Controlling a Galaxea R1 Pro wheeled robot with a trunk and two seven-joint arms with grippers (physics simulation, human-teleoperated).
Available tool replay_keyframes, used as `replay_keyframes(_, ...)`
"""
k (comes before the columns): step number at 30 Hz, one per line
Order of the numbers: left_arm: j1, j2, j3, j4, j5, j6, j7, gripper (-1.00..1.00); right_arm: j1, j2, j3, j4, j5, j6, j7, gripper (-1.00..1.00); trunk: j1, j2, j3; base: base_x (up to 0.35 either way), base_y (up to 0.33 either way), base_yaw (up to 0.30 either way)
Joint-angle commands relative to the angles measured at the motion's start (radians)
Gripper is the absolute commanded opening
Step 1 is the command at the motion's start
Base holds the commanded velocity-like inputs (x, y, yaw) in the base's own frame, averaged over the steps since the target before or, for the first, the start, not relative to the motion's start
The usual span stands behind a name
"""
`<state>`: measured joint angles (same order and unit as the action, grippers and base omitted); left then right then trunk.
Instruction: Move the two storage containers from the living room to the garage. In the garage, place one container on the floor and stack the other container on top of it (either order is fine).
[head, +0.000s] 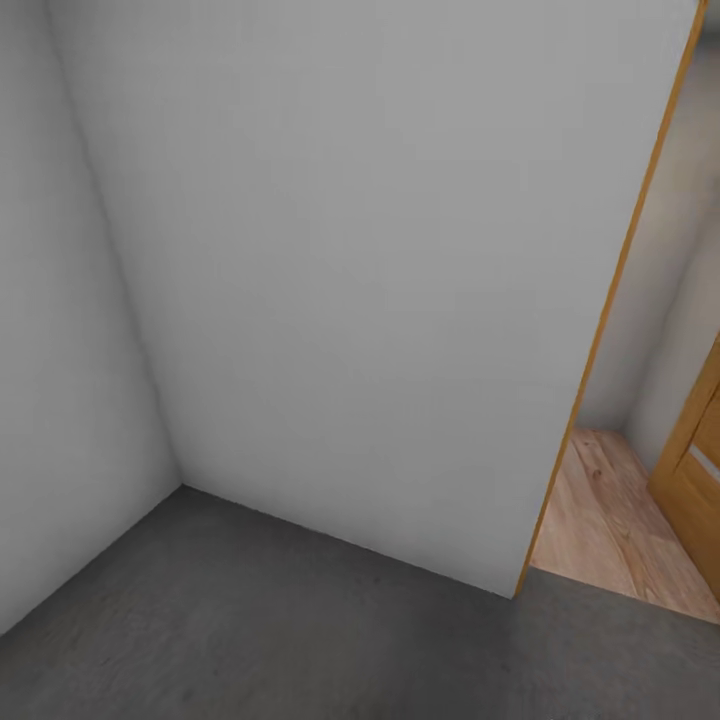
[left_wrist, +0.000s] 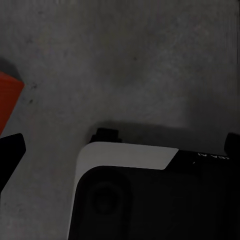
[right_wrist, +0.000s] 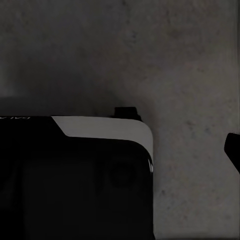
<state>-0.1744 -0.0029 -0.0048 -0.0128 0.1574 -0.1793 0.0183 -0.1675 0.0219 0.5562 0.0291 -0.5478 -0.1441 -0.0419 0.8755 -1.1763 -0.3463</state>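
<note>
Parked inside the garage, facing a plain white wall (head: 350, 280) that meets the dark concrete floor (head: 250, 620), with a wood-trimmed doorway edge (head: 610, 300) at the right opening onto light plank flooring (head: 600, 530) and a honey-wood door (head: 695, 470) beyond. Judged as a transit step: either just after setting a bin down here or about to leave for the next one. One red-orange storage container (left_wrist: 9, 97) glimpsed as a corner at the edge of the left wrist view, down by the concrete near the robot's base (left_wrist: 150, 190); whether resting flat or tilted, impossible to say from so small a sliver. No second bin to place. Both arms apparently hanging low beside the base, wrist cameras aimed at the floor past the dark-and-white chassis (right_wrist: 75, 170). Both dark fingertips (left_wrist: 11, 150) of the left claw and one (right_wrist: 233, 150) of the right claw visible far out at the frame edges, so the left is open and the right apparently too. Next move likely calls for turning toward the doorway, clearing its frame without clipping the bin.
</note>
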Motion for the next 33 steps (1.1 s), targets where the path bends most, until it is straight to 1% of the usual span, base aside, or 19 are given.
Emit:
replay_keyframes(1,0.000,0.000,-0.001,0.001,0.006,-0.003,0.002,1.00,-0.001,0.001,0.008,0.003,-0.007,-0.005,-0.001,1.00,0.000,-0.001,0.000,0.000,0.000,-0.229)
replay_keyframes(8,0.000,0.000,-0.001,0.001,0.005,-0.003,0.002,1.00,-0.001,0.000,0.008,0.003,-0.007,-0.005,-0.001,1.00,0.000,-0.001,0.005,0.000,0.000,-0.225)
replay_keyframes(14,0.000,0.000,-0.001,0.001,0.005,-0.003,0.002,1.00,-0.001,-0.009,0.008,0.003,-0.008,-0.005,-0.001,1.00,0.000,-0.001,0.008,0.000,0.000,-0.237)
replay_keyframes(22,0.000,0.000,-0.001,0.001,0.005,-0.003,0.002,1.00,-0.001,-0.010,0.008,0.003,-0.008,-0.005,0.000,1.00,0.000,-0.001,0.009,0.000,0.000,-0.246)
replay_keyframes(28,0.000,0.000,-0.001,0.001,0.006,-0.003,0.002,1.00,-0.001,-0.010,0.008,0.003,-0.003,-0.006,0.000,1.00,0.000,-0.001,0.009,0.000,0.000,-0.099)
replay_keyframes(33,0.000,0.000,-0.001,0.001,0.006,-0.003,0.002,1.00,-0.001,-0.010,0.008,0.003,-0.003,-0.006,0.000,1.00,0.000,-0.001,0.009,0.000,0.000,-0.211)
